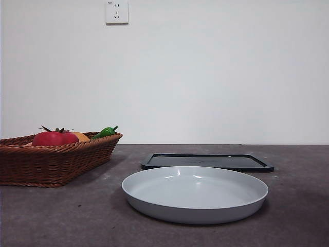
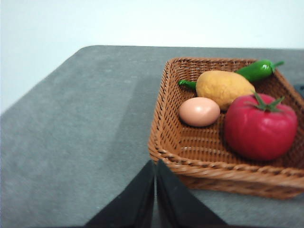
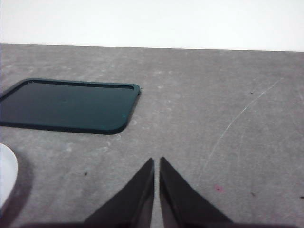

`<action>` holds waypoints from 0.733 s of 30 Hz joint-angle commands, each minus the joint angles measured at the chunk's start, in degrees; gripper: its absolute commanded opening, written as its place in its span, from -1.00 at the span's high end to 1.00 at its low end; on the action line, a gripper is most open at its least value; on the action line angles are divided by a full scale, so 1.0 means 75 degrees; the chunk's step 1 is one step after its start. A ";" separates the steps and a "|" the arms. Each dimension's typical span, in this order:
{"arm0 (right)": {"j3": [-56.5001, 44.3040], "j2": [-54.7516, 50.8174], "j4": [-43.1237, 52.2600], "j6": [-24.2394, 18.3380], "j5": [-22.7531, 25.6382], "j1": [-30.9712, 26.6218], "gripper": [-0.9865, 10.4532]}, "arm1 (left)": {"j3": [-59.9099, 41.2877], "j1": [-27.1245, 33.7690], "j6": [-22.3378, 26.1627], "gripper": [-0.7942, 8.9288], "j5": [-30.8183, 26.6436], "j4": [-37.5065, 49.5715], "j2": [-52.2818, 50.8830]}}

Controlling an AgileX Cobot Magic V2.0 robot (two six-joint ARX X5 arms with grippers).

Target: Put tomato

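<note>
Probably a lab: bare white wall [image 1: 205,77], grey table [image 1: 61,216].

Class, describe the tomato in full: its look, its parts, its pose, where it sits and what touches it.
The tomato is glossy red and rounded, like smooth plastic, with a dark green spiky stem on top, upright. It lies whole inside the brown wicker basket, on its woven floor near one wall. The yellow-orange fruit presses against it; the egg lies just beside. No gripper touches it.
</note>
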 commanded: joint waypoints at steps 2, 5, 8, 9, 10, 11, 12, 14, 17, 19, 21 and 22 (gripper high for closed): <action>-0.0026 -0.0015 0.0035 0.0933 -0.0239 -0.0003 0.82 | -0.0154 0.0009 -0.1647 0.82 -0.0035 -0.0023 -0.0012; -0.0023 -0.0015 0.0041 0.1300 -0.0233 -0.0006 0.82 | -0.0152 0.0009 -0.2256 0.82 -0.0035 -0.0023 -0.0012; -0.0015 -0.0015 0.0041 0.1661 -0.0277 -0.0006 0.82 | -0.0125 0.0009 -0.2722 0.82 0.0029 -0.0032 -0.0012; -0.0003 -0.0015 0.0041 0.1813 -0.0350 -0.0006 0.82 | -0.0093 0.0009 -0.2806 0.82 0.0105 -0.0032 -0.0012; 0.0026 -0.0015 0.0032 0.1947 -0.0391 -0.0006 0.82 | -0.0058 0.0009 -0.2836 0.82 0.0175 -0.0038 -0.0012; 0.0079 -0.0015 0.0009 0.2107 -0.0388 -0.0006 0.82 | -0.0009 0.0009 -0.2841 0.82 0.0268 -0.0041 -0.0009; 0.0134 -0.0015 0.0006 0.2261 -0.0396 -0.0003 0.82 | 0.0055 0.0009 -0.2885 0.82 0.0391 -0.0058 -0.0009; 0.0283 -0.0015 -0.0044 0.2419 -0.0414 -0.0003 0.82 | 0.0181 0.0009 -0.2996 0.82 0.0490 -0.0096 -0.0009; 0.0679 -0.0009 -0.0303 0.2436 -0.0469 -0.0003 0.82 | 0.0458 0.0009 -0.3171 0.82 0.0490 -0.0294 0.0012; 0.1014 -0.0006 -0.0551 0.2430 -0.0466 -0.0006 0.82 | 0.0740 0.0009 -0.3179 0.82 0.0525 -0.0571 0.0058; 0.1341 0.0044 -0.0740 0.2419 -0.0469 -0.0003 0.82 | 0.1046 0.0009 -0.3174 0.82 0.0714 -0.0845 0.0134; 0.1504 0.0090 -0.0836 0.2387 -0.0478 -0.0003 0.82 | 0.1201 0.0009 -0.3171 0.82 0.0810 -0.0965 0.0192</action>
